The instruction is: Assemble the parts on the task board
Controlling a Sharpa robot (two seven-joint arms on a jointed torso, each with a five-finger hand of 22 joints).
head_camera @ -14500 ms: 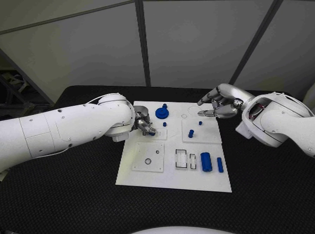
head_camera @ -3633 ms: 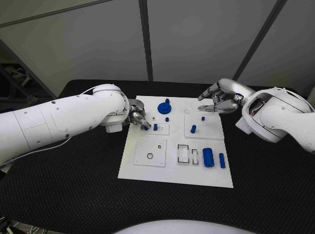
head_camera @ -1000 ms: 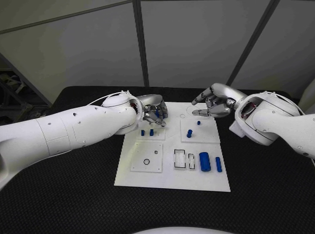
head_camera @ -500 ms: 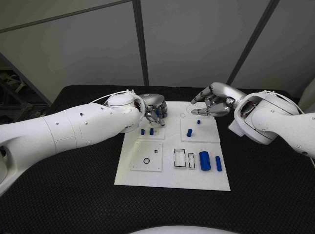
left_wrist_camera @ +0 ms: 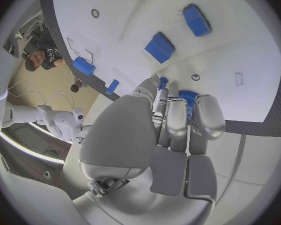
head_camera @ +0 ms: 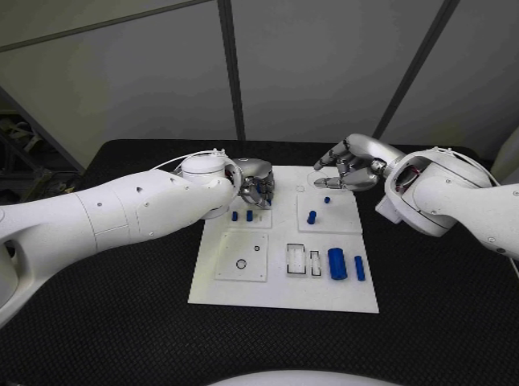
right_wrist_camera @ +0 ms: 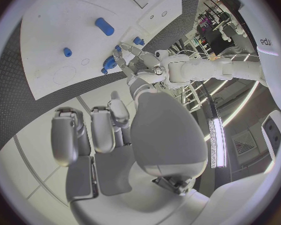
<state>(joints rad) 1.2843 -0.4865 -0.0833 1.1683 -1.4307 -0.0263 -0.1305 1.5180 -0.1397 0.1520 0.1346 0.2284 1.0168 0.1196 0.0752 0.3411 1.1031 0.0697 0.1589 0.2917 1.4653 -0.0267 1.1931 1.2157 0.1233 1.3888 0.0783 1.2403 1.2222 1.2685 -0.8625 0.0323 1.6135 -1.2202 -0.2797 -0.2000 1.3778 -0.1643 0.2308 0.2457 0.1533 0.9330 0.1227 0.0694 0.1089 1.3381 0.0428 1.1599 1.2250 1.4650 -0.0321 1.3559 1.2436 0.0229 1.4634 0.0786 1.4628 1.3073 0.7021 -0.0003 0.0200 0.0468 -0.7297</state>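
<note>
Head view, near to far: white task board [head_camera: 285, 293] sits mid-table on the black table [head_camera: 120, 322]. At the board's near part, around 4 o'clock from its centre, a thick blue cylinder [head_camera: 337, 263] lies flat with a thinner blue rod [head_camera: 359, 268] just beside it on the right; two rectangular slots [head_camera: 303, 260] sit just left of them, and a square plate with a small ring [head_camera: 243, 264] lies at 8 o'clock. Mid-board: two short blue pegs [head_camera: 243, 216] stand side by side on the left, a single blue peg [head_camera: 312, 217] stands right of centre. Far end: left hand [head_camera: 255, 183] is over the board's far-left corner, about 11 o'clock from board centre, fingers bunched together pointing down. Left wrist view shows those fingers [left_wrist_camera: 178, 116] around a small blue peg, with a blue toothed gear [left_wrist_camera: 188, 98] on the board behind them; the peg is right at the fingertips, touching them. Right hand [head_camera: 348, 167] hangs over the far-right edge, about 1 o'clock, fingers curled loosely and apart, holding nothing. A small blue piece [head_camera: 327, 199] is on the board just under it, not touching the hand.
</note>
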